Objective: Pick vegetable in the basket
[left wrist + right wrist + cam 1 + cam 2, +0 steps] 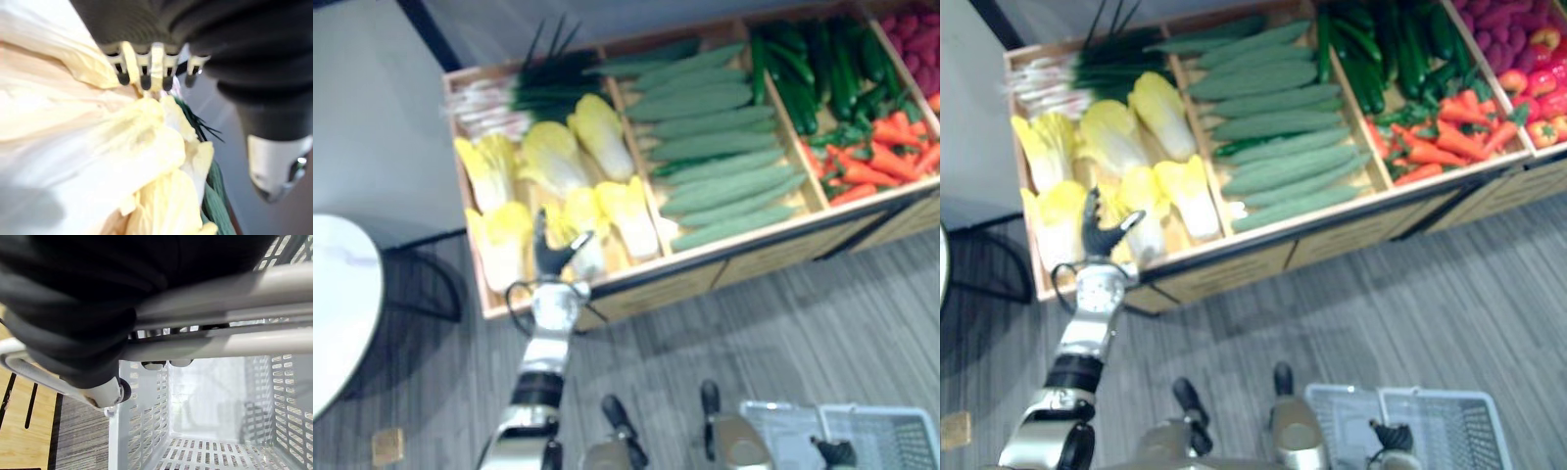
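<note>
reaching: left robot hand (555, 253) hovered over the yellow cabbages (578, 227) at 10 o'clock in the wooden bin (754, 257), fingers straight and spread, gripping nothing.
done: nothing picked; the basket (886, 431) at 5 o'clock was empty.
left to do: grasp, lift, drop in.
carrying: right robot hand (88, 333) was curled round the basket handles (220, 289).

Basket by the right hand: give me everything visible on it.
The basket is pale grey plastic, rectangular, with slotted lattice walls and a smooth, solid floor, upright and empty. Two smooth grey handles meet over its top, and the right hand curls round them. It is low at the robot's right, above grey striped floor; lifted or resting, I cannot tell.
</note>
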Tool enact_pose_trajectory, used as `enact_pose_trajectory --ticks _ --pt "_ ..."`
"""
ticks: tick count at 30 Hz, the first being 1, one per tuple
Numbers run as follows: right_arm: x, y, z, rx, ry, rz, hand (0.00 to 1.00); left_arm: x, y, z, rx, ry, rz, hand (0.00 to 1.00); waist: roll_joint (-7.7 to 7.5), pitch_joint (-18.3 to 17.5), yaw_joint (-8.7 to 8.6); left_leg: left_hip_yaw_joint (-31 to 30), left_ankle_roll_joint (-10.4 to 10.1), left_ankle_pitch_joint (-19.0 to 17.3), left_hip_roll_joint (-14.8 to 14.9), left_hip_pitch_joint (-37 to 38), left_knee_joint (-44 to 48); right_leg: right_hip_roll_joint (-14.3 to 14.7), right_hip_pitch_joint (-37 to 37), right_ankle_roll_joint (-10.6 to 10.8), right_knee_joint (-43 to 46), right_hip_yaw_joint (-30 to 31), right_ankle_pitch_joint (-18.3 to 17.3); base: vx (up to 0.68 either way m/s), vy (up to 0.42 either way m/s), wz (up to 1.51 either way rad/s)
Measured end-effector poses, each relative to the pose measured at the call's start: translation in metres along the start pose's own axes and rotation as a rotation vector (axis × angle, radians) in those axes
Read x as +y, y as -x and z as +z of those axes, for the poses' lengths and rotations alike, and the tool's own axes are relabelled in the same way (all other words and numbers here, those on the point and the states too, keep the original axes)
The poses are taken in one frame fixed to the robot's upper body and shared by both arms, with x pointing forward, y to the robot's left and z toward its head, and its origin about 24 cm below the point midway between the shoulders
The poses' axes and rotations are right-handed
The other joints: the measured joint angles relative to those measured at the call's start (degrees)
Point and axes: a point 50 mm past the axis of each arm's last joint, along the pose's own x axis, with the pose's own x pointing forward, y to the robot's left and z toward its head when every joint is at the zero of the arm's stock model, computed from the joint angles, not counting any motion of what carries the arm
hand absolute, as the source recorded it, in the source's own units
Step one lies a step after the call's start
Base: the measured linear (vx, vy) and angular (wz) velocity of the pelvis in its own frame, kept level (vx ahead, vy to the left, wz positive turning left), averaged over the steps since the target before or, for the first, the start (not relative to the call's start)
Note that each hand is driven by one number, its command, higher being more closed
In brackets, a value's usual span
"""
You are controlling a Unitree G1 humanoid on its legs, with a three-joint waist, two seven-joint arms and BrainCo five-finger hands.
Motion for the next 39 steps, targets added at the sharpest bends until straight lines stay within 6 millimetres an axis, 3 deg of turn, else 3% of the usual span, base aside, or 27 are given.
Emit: enact_pose_trajectory --ticks 5,8,12,15,16,21,27,31,33,35,36,37,39 --pt "0.001 0.000 0.000 0.002 -0.013 -0.006 1.00 0.003 0.001 0.001 0.009 0.030 0.073 0.00 -0.12 1.0 0.91 1.4 0.4 0.3 -0.2 -1.0 0.0 -0.2 -1.7 0.1 0.3 1.0 0.4 0.05 0.012 -0.11" --pt "0.004 -0.002 0.010 -0.022 -0.033 -0.018 1.00 0.004 0.000 0.003 0.001 0.031 0.098 0.00 -0.34 2.5 1.13 2.6 0.5 0.4 -0.2 -2.2 0.0 -0.2 -4.1 0.1 1.7 2.2 0.5 0.05 0.006 -0.17" --pt "0.007 -0.006 0.033 -0.085 -0.070 -0.022 1.00 -0.008 -0.021 0.009 0.023 0.013 0.084 0.00 -0.80 5.1 1.19 4.8 0.5 0.4 -0.1 -4.1 0.0 0.0 -7.6 0.1 2.9 3.9 0.5 0.04 0.001 -0.20" --pt "0.007 -0.006 0.046 -0.137 -0.083 -0.028 1.00 -0.006 -0.035 0.026 -0.018 0.020 0.144 0.00 -1.02 6.0 1.65 7.1 0.4 0.3 0.4 -5.0 0.0 0.6 -10.0 -0.1 3.4 5.8 0.7 0.05 -0.023 -0.37" --pt "0.008 -0.006 0.049 -0.146 -0.080 -0.024 1.00 -0.004 -0.038 0.028 -0.022 0.015 0.158 1.00 -1.10 6.0 2.10 8.0 0.4 0.3 0.7 -5.0 0.0 1.0 -10.4 -0.2 3.4 6.4 0.9 0.03 -0.035 -0.33" --pt "0.015 -0.004 0.063 -0.198 -0.102 -0.008 1.00 0.007 -0.054 0.041 -0.044 0.032 0.223 1.00 -1.41 6.2 2.76 14.0 -0.2 1.0 2.7 -6.5 0.0 2.2 -13.1 -0.8 3.1 7.1 1.8 0.00 -0.056 -0.12" --pt "0.025 -0.002 0.095 -0.302 -0.142 0.044 1.00 0.032 -0.075 0.051 -0.032 0.058 0.280 1.00 -2.64 6.7 2.98 18.9 0.0 2.0 3.5 -6.5 0.0 2.8 -13.2 -0.4 -0.6 8.6 4.1 -0.06 -0.030 -0.17" --pt "0.032 -0.001 0.105 -0.331 -0.128 0.089 1.00 0.040 -0.078 0.048 0.002 0.083 0.284 1.00 -4.28 6.4 3.24 20.1 0.0 2.0 3.5 -4.5 0.0 2.7 -11.7 0.0 -1.2 8.7 5.0 -0.02 -0.024 -0.17" --pt "0.033 -0.001 0.103 -0.322 -0.132 0.094 1.00 0.039 -0.078 0.046 0.020 0.074 0.275 1.00 -5.27 6.1 3.19 18.0 0.1 1.6 3.2 -3.4 0.9 2.6 -9.8 -0.3 -1.3 8.4 5.3 0.05 -0.019 0.04" --pt "0.035 -0.001 0.102 -0.313 -0.135 0.103 1.00 0.041 -0.072 0.044 0.010 0.048 0.265 1.00 -6.92 5.7 3.14 7.1 -0.6 -1.7 3.7 -2.8 5.5 2.5 -7.4 -0.4 -1.4 8.9 5.4 0.13 -0.054 -0.10" --pt "0.032 -0.002 0.103 -0.321 -0.137 0.096 1.00 0.045 -0.063 0.044 -0.029 0.030 0.272 1.00 -7.27 5.5 3.33 -1.9 -1.8 -5.1 4.5 -2.8 9.3 2.7 -5.8 -0.4 -1.5 9.6 5.4 0.10 -0.009 -0.43" --pt "0.027 -0.003 0.104 -0.322 -0.146 0.082 1.00 0.050 -0.052 0.049 -0.091 0.025 0.280 1.00 -7.18 5.3 3.33 -7.7 -3.0 -8.6 4.8 -2.7 12.6 2.9 -4.5 -0.4 -1.5 10.2 5.4 0.08 0.038 -0.44" --pt "0.019 -0.005 0.096 -0.300 -0.172 0.064 1.00 0.055 -0.035 0.062 -0.203 -0.006 0.290 1.00 -6.70 3.7 2.87 -11.4 -3.7 -11.9 4.3 -2.7 14.6 2.6 -3.5 0.3 -1.8 10.4 5.1 0.05 0.126 -0.13"
